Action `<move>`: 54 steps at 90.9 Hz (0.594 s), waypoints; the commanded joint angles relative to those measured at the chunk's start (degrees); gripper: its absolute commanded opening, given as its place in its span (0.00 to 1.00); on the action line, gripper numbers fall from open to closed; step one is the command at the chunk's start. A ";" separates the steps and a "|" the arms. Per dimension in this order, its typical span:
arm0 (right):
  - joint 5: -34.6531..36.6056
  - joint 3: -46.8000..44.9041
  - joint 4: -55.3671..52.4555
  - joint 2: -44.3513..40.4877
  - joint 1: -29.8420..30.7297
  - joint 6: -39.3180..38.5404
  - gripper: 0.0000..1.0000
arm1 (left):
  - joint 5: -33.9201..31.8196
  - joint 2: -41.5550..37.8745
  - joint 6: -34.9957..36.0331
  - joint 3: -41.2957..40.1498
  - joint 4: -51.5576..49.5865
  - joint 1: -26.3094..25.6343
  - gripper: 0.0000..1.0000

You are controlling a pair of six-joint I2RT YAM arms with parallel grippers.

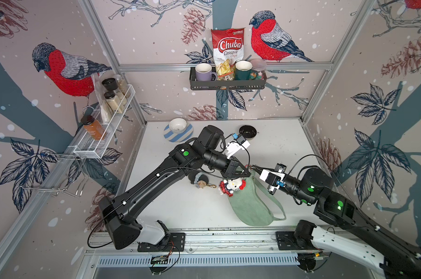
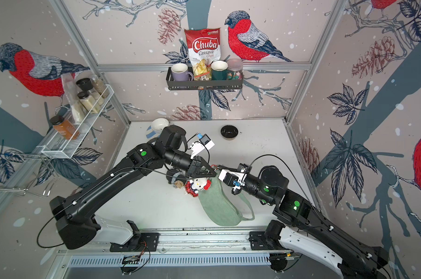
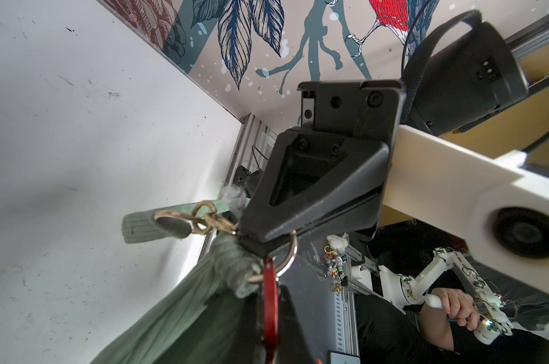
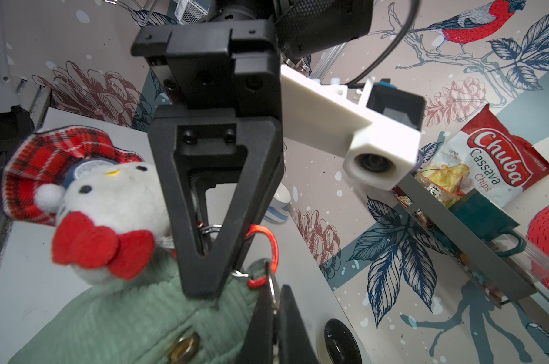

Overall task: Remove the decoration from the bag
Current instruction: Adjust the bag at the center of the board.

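Note:
The sage-green bag (image 1: 250,205) hangs in the air over the white table, its top end held up between both arms. The decoration (image 1: 232,186), a white cat plush in a red plaid dress (image 4: 109,205), hangs at that end by a red carabiner clip hooked on the bag's silver ring (image 4: 270,277). My left gripper (image 1: 249,173) is shut on the red clip (image 3: 270,283), which is between its fingers. My right gripper (image 4: 276,293) is shut on the silver ring (image 3: 293,249). In both top views the two grippers (image 2: 220,166) meet tip to tip above the bag (image 2: 219,205).
A dark plush charm with a key ring (image 1: 201,182) lies left of the plush, under the left arm. A black bowl (image 1: 248,132) and a white bowl on a striped plate (image 1: 178,125) stand at the back. Wall shelves (image 1: 227,84) hold mugs and chips.

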 commanded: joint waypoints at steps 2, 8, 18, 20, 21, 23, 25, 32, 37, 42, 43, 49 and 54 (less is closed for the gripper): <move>-2.10 1.32 -0.51 -0.21 -0.06 2.13 0.00 | -0.33 0.05 1.53 0.04 0.56 -0.13 0.00; -2.68 2.02 -1.11 -0.24 -0.02 2.52 0.00 | -1.14 0.28 1.85 -0.01 0.68 -0.13 0.02; -3.60 3.30 -2.54 -0.34 0.00 3.14 0.00 | -3.63 -0.68 3.32 -0.14 0.97 -0.43 0.15; -3.78 3.57 -3.01 -0.28 -0.02 3.20 0.00 | -4.99 -1.12 3.54 -0.39 0.95 -0.51 0.15; -3.82 3.72 -3.21 -0.34 -0.01 3.30 0.00 | -5.64 -1.30 3.76 -0.48 0.93 -0.54 0.16; -3.92 3.94 -3.58 -0.37 -0.05 3.44 0.00 | -7.95 -1.80 4.07 -0.59 0.71 -0.67 0.20; -4.01 4.13 -3.93 -0.35 -0.01 3.58 0.00 | -10.02 -2.48 4.80 -0.63 0.38 -0.83 0.26; -4.09 4.66 -4.72 -0.47 -0.03 3.97 0.00 | -17.21 -4.35 5.96 -0.70 -0.43 -1.56 0.48; -4.13 4.89 -5.04 -0.65 -0.07 4.35 0.00 | -21.16 -5.68 7.70 -0.79 -0.71 -2.47 0.54; -4.10 5.12 -5.21 -0.92 -0.02 4.83 0.00 | -26.56 -7.23 9.28 -1.49 -0.18 -3.51 0.61; -4.11 5.11 -5.28 -0.97 -0.05 4.99 0.00 | -27.46 -7.56 9.49 -1.64 0.01 -3.71 0.62; -4.21 5.36 -5.58 -1.12 -0.03 5.47 0.00 | -33.79 -9.28 11.29 -3.49 1.67 -5.10 0.63; -4.14 5.64 -5.83 -1.24 -0.02 5.85 0.00 | -38.19 -10.80 12.23 -5.58 3.96 -5.93 0.65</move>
